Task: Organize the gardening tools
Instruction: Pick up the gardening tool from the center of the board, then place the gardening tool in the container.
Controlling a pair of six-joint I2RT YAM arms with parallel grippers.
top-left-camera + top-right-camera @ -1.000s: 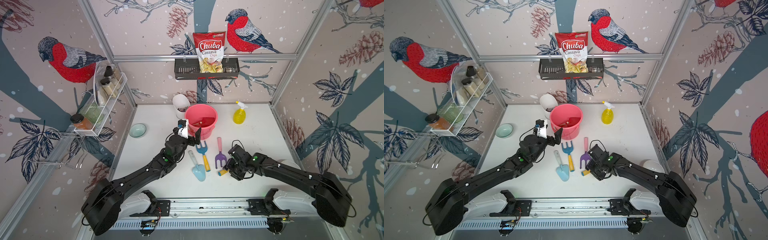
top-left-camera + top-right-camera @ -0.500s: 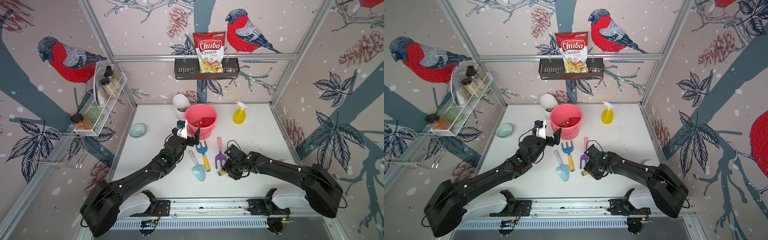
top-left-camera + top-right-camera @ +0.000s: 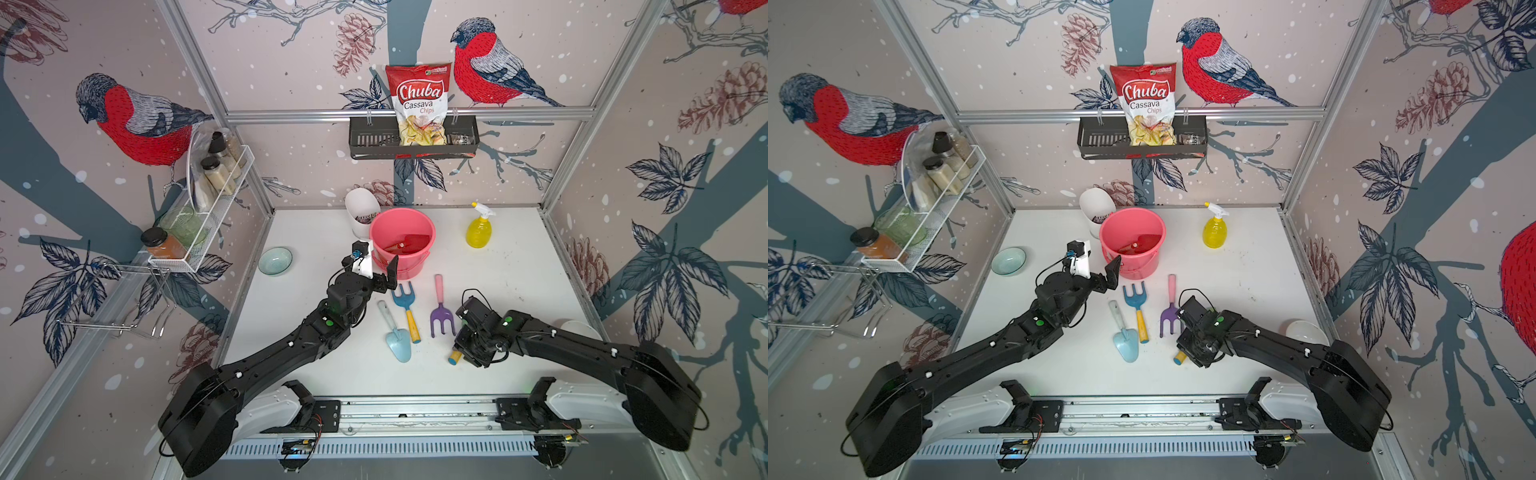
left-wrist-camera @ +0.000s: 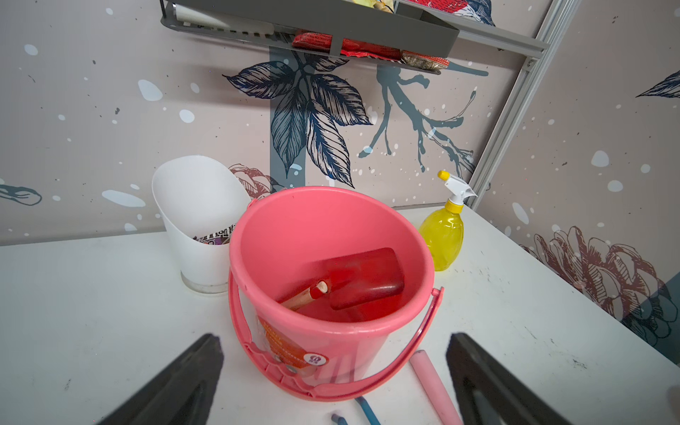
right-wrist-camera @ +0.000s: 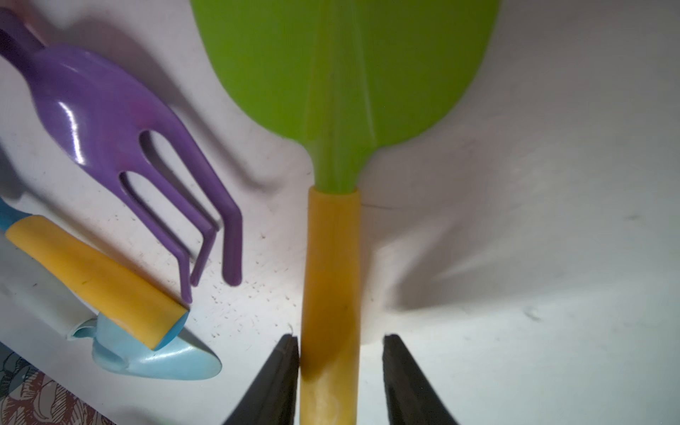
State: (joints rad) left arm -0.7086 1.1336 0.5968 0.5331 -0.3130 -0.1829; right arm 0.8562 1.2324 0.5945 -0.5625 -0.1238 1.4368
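While left gripper (image 4: 333,338) hangs wide apart by pink bucket (image 4: 257,228), right gripper (image 5: 340,364) straddles green spade (image 5: 346,92) handle, approx 4 o'clock of purple rake (image 3: 441,320): jaws partly apart, one pad (image 5: 283,368) touching, not clamped; long axis runs btwn jaws, bucket approx 11 o'clock away.

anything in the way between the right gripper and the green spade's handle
Nothing visible. The right gripper straddles the green spade at its yellow handle; the purple rake lies beside it, clear of the fingers.
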